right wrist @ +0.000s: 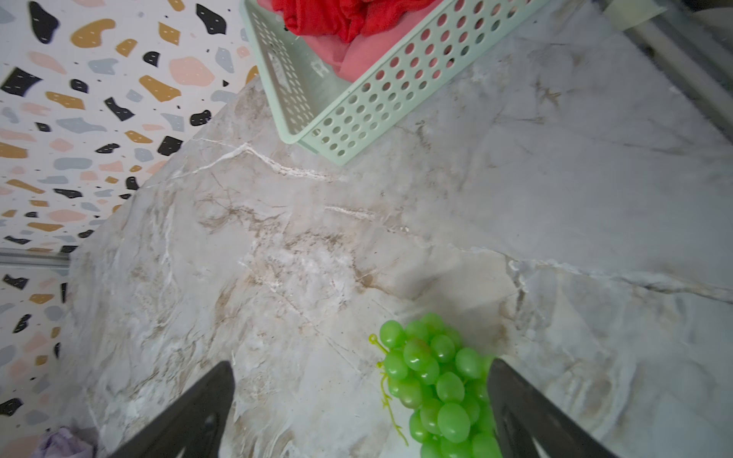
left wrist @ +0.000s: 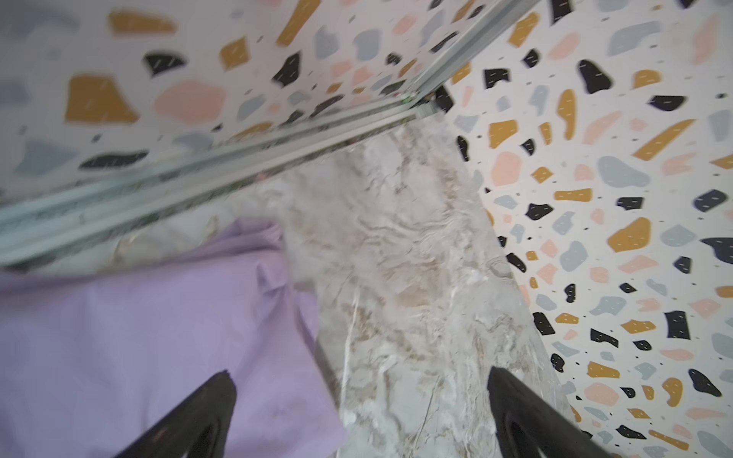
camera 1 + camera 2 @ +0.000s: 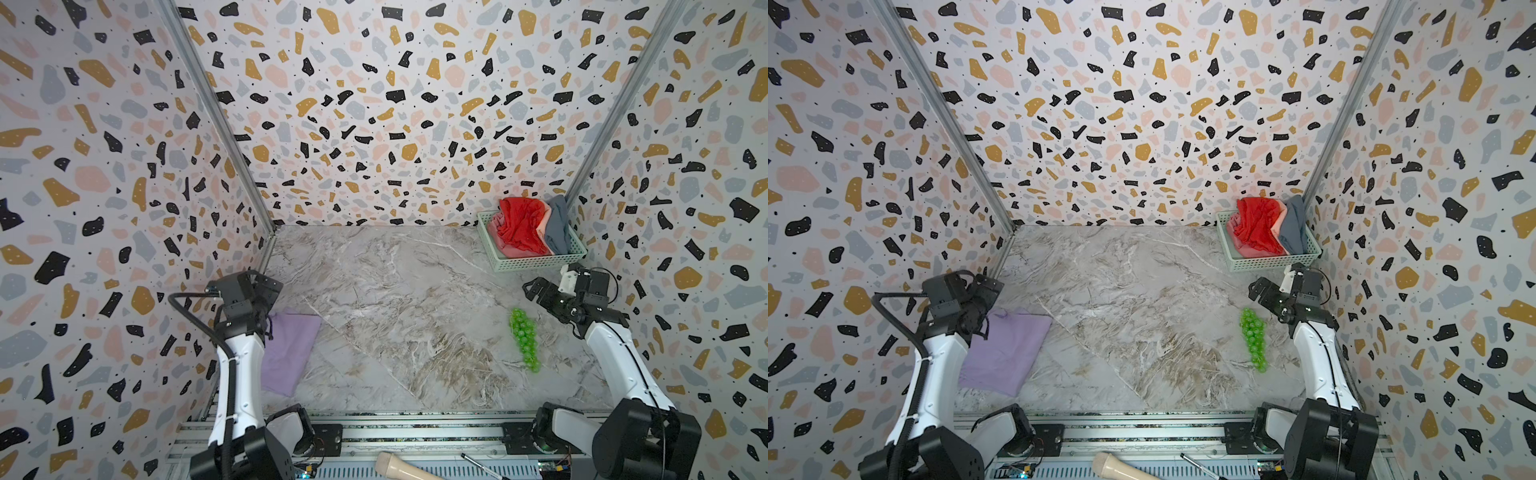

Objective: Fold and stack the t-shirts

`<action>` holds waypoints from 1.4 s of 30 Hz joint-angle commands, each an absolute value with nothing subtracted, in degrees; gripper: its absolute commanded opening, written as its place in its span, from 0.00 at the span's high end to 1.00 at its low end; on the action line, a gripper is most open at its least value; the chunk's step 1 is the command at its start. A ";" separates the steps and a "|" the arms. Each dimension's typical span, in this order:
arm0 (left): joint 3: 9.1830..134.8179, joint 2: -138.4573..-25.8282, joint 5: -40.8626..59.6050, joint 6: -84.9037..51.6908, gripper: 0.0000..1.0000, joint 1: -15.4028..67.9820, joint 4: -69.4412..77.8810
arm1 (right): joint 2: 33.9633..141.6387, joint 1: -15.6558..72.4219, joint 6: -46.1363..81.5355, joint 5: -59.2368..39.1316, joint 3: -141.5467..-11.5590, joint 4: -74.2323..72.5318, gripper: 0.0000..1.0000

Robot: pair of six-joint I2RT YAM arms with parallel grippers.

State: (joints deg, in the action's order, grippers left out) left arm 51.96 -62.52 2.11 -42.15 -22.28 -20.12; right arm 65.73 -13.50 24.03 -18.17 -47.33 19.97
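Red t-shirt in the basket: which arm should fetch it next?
Right, probably. The right gripper, open, sits just short of the basket holding the red t-shirt; the left gripper is across the table by the folded lavender t-shirt.

Folded lavender t-shirt point(image 3: 1007, 353) flat at left, red t-shirt point(image 3: 1256, 228) in far-right green basket point(image 3: 1275, 262), grapes point(image 3: 1252, 336) at right

The left arm point(image 3: 241, 374) is hiding the lavender t-shirt point(image 3: 291, 353) along its left side; the left wrist view is blurring. The basket point(image 1: 357, 115) and grapes point(image 1: 436, 380) are running off the right wrist picture.
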 commanded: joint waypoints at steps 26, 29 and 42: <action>7.66 -71.83 -18.67 -9.44 0.00 -5.72 66.42 | 60.25 0.28 8.29 10.69 -12.84 -45.35 0.01; 7.44 -74.67 -20.00 -8.54 0.00 -5.10 69.26 | 64.84 0.45 8.52 9.23 -9.33 -55.70 0.01; 11.77 -83.64 -21.68 -0.43 0.00 2.29 69.81 | 85.95 6.07 0.00 9.72 -10.06 -77.09 0.00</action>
State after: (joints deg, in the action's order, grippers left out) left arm 10.52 -83.92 -19.86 -2.09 2.07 66.13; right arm 85.56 5.45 3.14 9.69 -8.36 -72.29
